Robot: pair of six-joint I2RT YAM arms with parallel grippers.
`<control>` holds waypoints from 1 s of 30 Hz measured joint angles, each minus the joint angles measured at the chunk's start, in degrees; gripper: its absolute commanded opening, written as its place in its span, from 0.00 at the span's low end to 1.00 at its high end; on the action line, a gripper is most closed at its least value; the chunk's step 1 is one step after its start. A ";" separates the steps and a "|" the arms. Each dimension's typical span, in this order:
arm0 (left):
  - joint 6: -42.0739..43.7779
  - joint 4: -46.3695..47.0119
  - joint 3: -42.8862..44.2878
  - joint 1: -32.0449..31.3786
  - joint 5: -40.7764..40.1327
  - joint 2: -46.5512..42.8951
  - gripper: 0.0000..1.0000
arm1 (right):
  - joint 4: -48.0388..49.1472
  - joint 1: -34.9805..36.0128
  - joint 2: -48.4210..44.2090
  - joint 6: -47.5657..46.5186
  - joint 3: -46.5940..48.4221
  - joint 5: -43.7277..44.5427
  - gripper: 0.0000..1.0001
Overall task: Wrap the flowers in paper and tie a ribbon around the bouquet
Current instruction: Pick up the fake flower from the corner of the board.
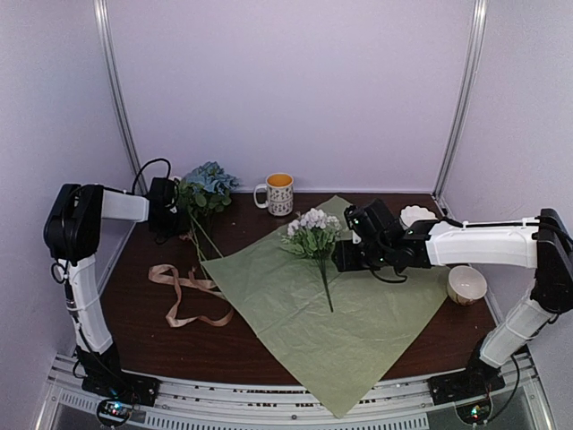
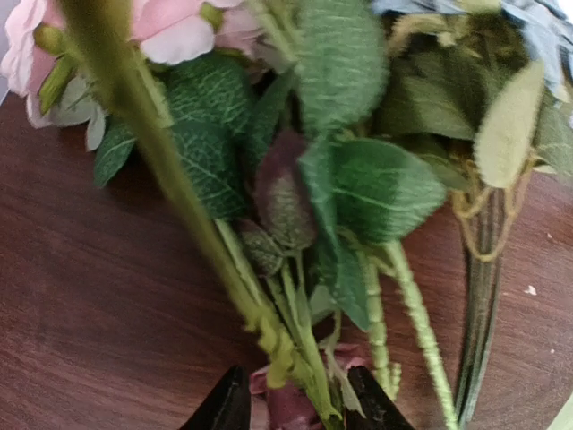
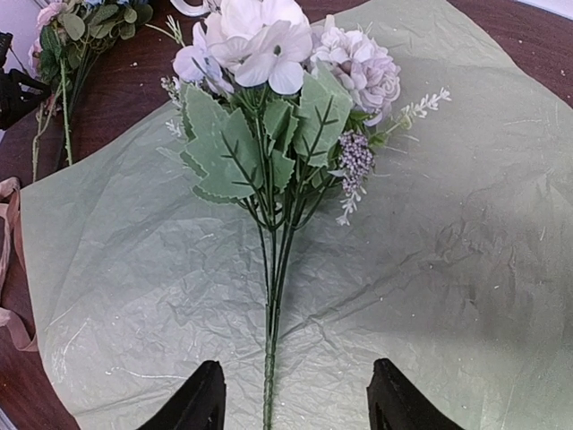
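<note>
One green paper sheet [image 1: 358, 313] lies mid-frame in the top view, with one white bunch [image 1: 313, 231] on its upper part. The right gripper [image 3: 300, 394] hovers near its stem, released. A second, blue-and-pink bunch [image 1: 204, 190] lies upper left, its stems between the left gripper [image 2: 300, 408]; whether it is grasping them is unclear. One ribbon [image 1: 183, 287] lies left, one mug [image 1: 279, 193] behind, two bowls [image 1: 466, 285] right.

Soft even light; L wrist view blurry (esp. top edge).

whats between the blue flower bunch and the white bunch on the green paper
Bare brown table, then the edge of the green paper that the white bunch lies on; the blue bunch sits off it. The top view shows this.
</note>
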 measured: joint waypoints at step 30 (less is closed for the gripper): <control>0.35 -8.33 12.68 7.23 7.28 7.58 0.04 | -3.52 -0.02 -0.02 -4.11 2.38 1.64 0.57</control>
